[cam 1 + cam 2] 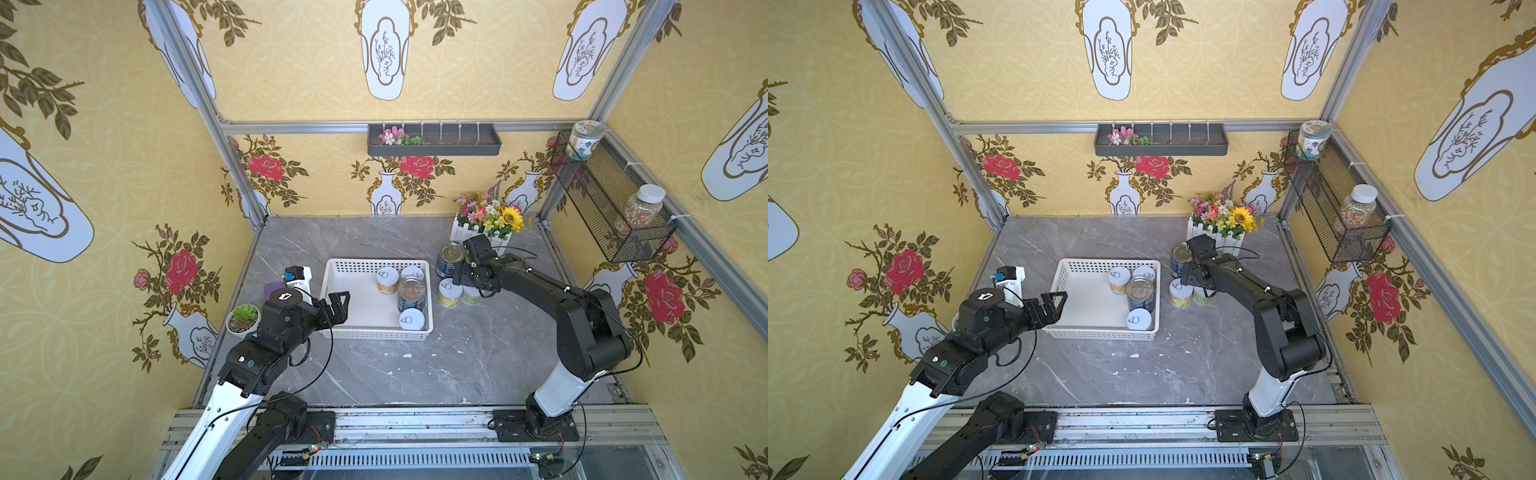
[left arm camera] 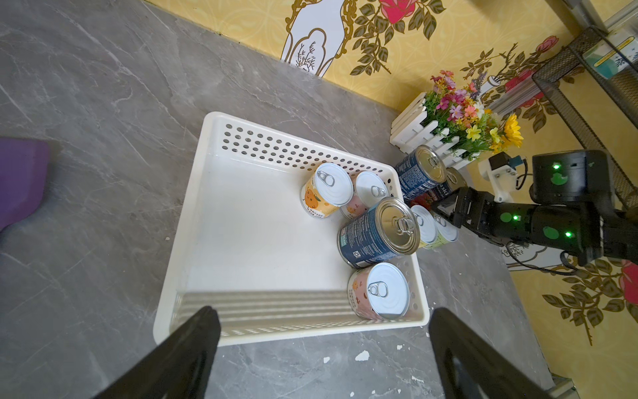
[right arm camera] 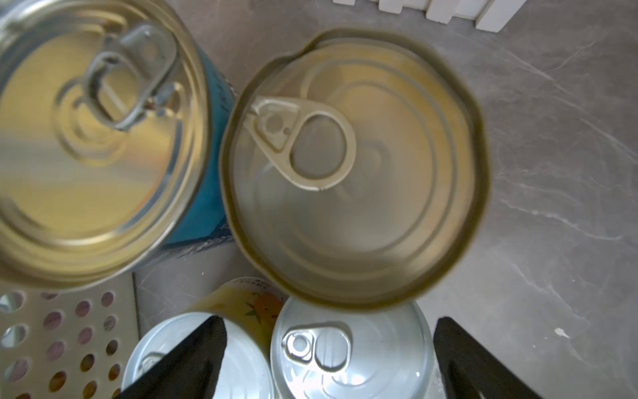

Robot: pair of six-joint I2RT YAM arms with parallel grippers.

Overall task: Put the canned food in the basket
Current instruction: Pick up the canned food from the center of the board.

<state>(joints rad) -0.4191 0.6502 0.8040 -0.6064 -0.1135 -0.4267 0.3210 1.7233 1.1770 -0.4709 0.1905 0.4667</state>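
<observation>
The white basket (image 1: 357, 305) (image 1: 1090, 301) (image 2: 248, 221) holds several cans: a blue-labelled metal can (image 1: 411, 293), a yellow one (image 1: 387, 280) and two pink ones. To its right on the table stand a blue metal can (image 1: 449, 258) (image 3: 93, 138), another metal can (image 3: 355, 165), a yellow can (image 1: 450, 292) and a green can (image 1: 471, 296). My right gripper (image 1: 462, 277) (image 3: 331, 352) hovers open over this group, its fingers either side of a white lid (image 3: 352, 349). My left gripper (image 1: 338, 305) (image 2: 324, 352) is open and empty at the basket's left near corner.
A white fence box of flowers (image 1: 486, 220) stands right behind the loose cans. A small succulent pot (image 1: 243, 318) and a purple block (image 1: 274, 291) sit left of the basket. A black wire shelf (image 1: 611, 208) with jars hangs on the right wall.
</observation>
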